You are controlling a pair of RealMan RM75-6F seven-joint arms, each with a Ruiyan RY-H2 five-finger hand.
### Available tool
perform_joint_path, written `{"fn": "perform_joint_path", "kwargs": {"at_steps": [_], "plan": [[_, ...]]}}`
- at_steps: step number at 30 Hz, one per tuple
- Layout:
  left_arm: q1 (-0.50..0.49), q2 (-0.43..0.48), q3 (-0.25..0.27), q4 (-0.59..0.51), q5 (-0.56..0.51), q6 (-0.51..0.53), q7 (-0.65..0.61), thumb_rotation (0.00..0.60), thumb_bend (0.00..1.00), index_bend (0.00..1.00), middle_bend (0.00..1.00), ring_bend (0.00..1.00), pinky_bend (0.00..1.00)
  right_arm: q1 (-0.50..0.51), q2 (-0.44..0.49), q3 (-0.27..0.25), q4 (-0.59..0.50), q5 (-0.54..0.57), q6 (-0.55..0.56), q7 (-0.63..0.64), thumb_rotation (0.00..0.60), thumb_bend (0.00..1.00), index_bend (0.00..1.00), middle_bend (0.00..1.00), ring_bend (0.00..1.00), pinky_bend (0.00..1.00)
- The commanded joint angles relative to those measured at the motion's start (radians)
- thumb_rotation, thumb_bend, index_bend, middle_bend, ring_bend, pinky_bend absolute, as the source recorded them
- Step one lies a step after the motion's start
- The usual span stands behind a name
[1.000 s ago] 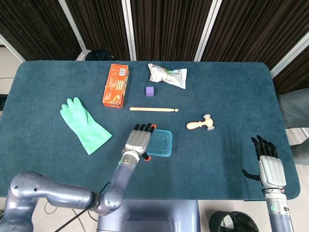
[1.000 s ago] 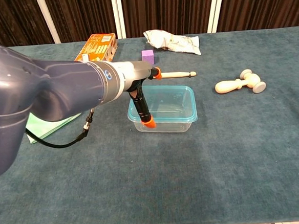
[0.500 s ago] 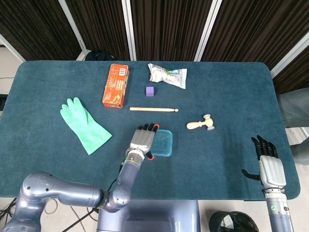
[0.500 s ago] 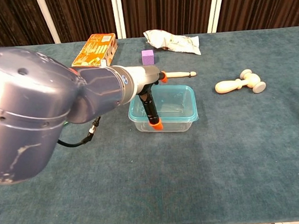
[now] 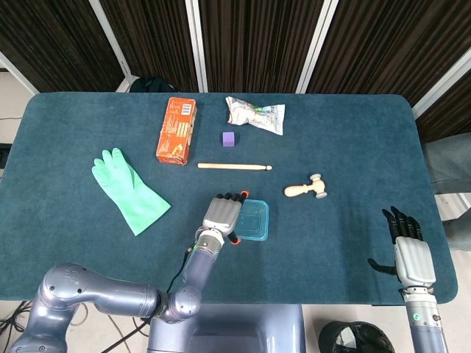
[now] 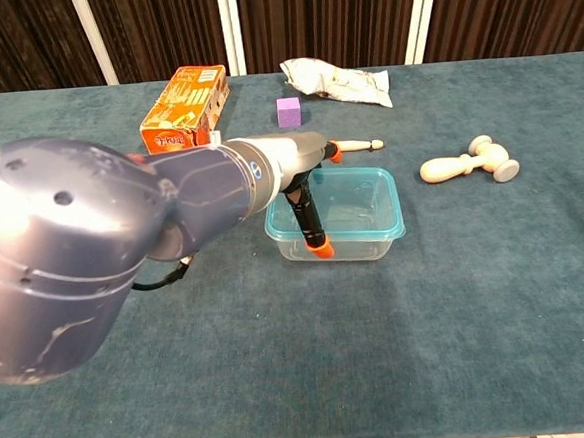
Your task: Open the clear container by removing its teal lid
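Observation:
The clear container (image 6: 359,246) with its teal lid (image 5: 255,219) sits near the front middle of the table, lid on. My left hand (image 5: 223,213) lies over the lid's left part with its fingers bent downward. In the chest view the left hand (image 6: 305,193) has an orange-tipped thumb (image 6: 319,249) down against the container's near wall and another orange fingertip (image 6: 336,156) past its far edge. Whether the hand clamps the lid is unclear. My right hand (image 5: 404,250) hangs at the table's front right edge, fingers apart, holding nothing.
Behind the container lie a wooden stick (image 5: 234,167) and a purple cube (image 5: 229,138). A wooden mallet (image 5: 306,189) is to the right. An orange box (image 5: 176,130), a green glove (image 5: 129,190) and a snack bag (image 5: 255,115) lie farther off.
My left hand has slid to the right, and the container has moved right with it. The right hand has stayed still.

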Motion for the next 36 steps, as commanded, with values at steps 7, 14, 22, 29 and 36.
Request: {"fn": "perform_joint_path", "kwargs": {"at_steps": [7,14,22,29,36], "plan": [[0.06,0.103,0.107,-0.055,0.163,-0.09,-0.058,0.6,0.1,0.1,0.21,0.16,0.31,0.004,0.006,-0.005,-0.012,-0.023,0.0,0.013,0.6,0.19,0.0,0.0,0.0,0.0],[0.1,0.204,0.145,-0.08,0.265,-0.206,-0.158,0.6,0.1,0.1,0.21,0.16,0.31,0.025,-0.004,-0.017,-0.03,-0.087,0.004,-0.018,0.6,0.19,0.0,0.0,0.0,0.0],[0.119,0.241,0.146,-0.075,0.324,-0.277,-0.269,0.6,0.1,0.11,0.22,0.16,0.31,0.074,-0.07,0.003,-0.06,-0.085,-0.031,-0.093,0.6,0.19,0.0,0.0,0.0,0.0],[0.114,0.233,0.152,-0.069,0.349,-0.301,-0.305,0.6,0.1,0.11,0.22,0.16,0.31,0.111,-0.153,0.011,-0.073,-0.051,-0.071,-0.168,0.6,0.19,0.0,0.0,0.0,0.0],[0.088,0.21,0.174,-0.055,0.338,-0.302,-0.285,0.6,0.1,0.11,0.22,0.16,0.31,0.131,-0.237,0.014,-0.069,-0.004,-0.089,-0.234,0.6,0.19,0.0,0.0,0.0,0.0]]}}
